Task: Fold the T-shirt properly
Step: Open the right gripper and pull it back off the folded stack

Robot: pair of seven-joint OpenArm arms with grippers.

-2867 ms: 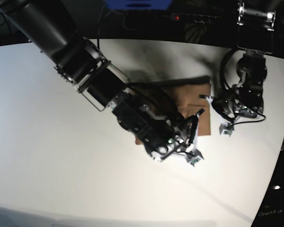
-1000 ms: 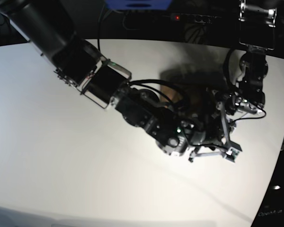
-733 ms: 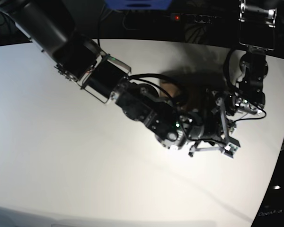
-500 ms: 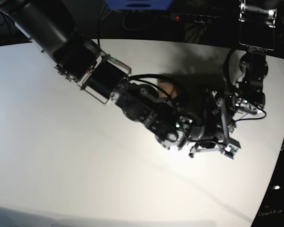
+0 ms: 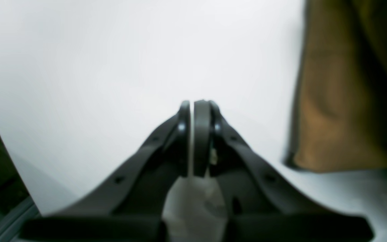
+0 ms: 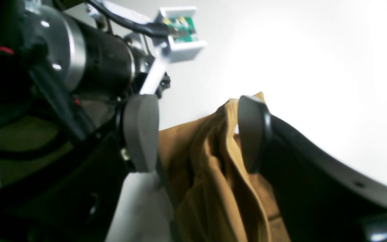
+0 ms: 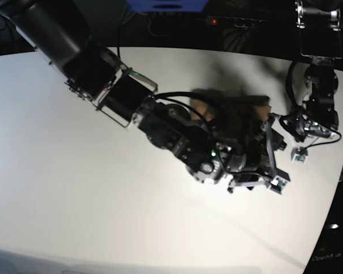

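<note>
White table [image 7: 74,188] is bare across its whole left and lower half in the base view; far edge curves along the top, right edge cuts diagonally at lower right. All the action is crowded at center-right. Free room also above the left gripper [image 5: 192,104] in its wrist view, plain white surface out to the table edge at far left.

T-shirt [image 7: 203,108] sits center-right, mostly hidden under the right arm [image 7: 114,91]; only a brown sliver shows in the base view. In the left wrist view its folded edge [image 5: 328,101] lies to the right of the left gripper, apart from it.

Versus 0.5 s ago: left arm [image 7: 317,108] has pulled away to the right, now clear of the right arm's wrist instead of overlapping it. Right arm sits in roughly the same spot. Right gripper jaws have spread wide over the last second.

Right gripper [image 6: 197,131]: jaws wide apart, bunched brown cloth [image 6: 213,174] beyond them. Both pads stand off the fabric. No pinch on the cloth.

Left gripper: jaws together with only a hairline gap, nothing between them.
</note>
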